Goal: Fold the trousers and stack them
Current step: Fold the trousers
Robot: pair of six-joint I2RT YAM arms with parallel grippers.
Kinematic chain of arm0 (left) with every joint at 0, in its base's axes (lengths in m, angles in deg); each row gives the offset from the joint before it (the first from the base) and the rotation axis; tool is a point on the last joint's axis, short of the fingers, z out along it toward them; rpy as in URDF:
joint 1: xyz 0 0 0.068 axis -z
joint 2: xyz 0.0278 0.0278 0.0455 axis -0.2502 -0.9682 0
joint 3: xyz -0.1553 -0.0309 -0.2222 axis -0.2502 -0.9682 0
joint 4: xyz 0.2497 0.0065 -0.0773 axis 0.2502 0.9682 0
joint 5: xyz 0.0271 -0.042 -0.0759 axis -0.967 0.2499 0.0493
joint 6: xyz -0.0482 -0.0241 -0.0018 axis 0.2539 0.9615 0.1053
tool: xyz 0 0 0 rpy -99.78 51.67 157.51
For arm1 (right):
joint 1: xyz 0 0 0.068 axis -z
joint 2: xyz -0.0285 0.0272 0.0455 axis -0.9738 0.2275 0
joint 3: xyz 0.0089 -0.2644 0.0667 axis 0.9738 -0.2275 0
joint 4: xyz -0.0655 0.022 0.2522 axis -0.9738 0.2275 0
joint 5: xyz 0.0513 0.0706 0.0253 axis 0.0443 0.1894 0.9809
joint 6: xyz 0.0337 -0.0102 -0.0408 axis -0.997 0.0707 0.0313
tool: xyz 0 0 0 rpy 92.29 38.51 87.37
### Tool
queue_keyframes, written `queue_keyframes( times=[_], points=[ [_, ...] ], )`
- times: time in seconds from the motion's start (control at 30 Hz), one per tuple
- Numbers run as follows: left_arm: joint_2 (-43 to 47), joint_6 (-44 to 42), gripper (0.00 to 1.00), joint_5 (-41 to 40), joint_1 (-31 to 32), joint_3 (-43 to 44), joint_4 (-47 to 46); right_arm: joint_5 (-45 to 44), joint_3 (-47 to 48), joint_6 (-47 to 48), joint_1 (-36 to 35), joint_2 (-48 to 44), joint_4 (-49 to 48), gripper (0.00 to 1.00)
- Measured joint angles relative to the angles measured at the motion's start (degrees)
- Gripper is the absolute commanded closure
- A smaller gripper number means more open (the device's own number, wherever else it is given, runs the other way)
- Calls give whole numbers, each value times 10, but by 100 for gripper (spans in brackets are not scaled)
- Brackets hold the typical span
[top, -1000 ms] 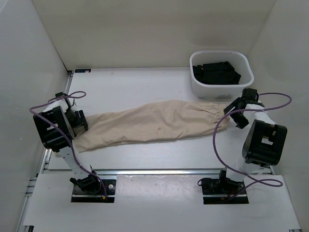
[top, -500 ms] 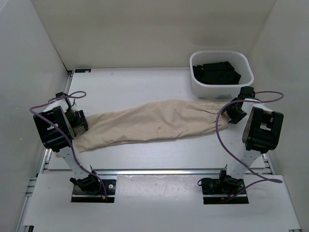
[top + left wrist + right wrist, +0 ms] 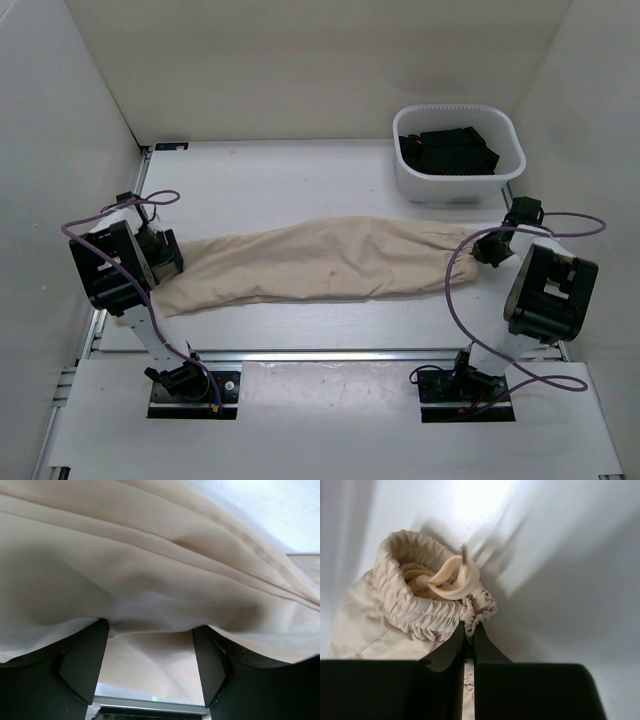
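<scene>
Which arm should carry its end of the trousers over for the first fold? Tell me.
Right, probably. The right gripper is shut on the gathered drawstring end of the trousers, ready to lift it; the left gripper stands open, with cloth only lying loose between its fingers.

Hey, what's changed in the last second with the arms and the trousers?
The right gripper moved down and now pinches the waistband of the trousers. That end has been dragged slightly nearer. The left gripper, the trousers' left end and the white basket stayed put.
</scene>
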Motion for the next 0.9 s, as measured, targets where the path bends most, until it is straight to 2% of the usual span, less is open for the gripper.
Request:
queue_keyframes(
  times=[0.13, 0.27, 0.37, 0.47, 0.57, 0.63, 0.73, 0.8, 0.9],
  points=[
    [2, 1, 20, 5, 5, -3, 13, -59, 12, 30, 10, -97, 108, 100],
    [2, 3, 20, 10, 30, -4, 27, -105, 118, 87, -22, -160, 220, 100],
    [-2, 2, 20, 5, 59, -3, 35, -177, 227, 114, -125, -163, 258, 100],
    [-18, 1, 20, -6, 77, 12, 48, -253, 294, 102, -301, -153, 279, 100],
    [-35, 3, 20, -14, 84, 30, 64, -314, 379, 74, -513, -77, 306, 100],
    [-43, 4, 20, -20, 89, 39, 73, -344, 464, 54, -626, 19, 329, 100],
    [-48, 2, 20, -22, 92, 45, 79, -365, 612, 35, -733, 183, 344, 100],
    [-48, 2, 20, -22, 92, 46, 80, -364, 677, 23, -778, 269, 346, 100],
    [-48, 2, 20, -23, 92, 47, 80, -348, 680, 0, -810, 329, 342, 100]
  ],
)
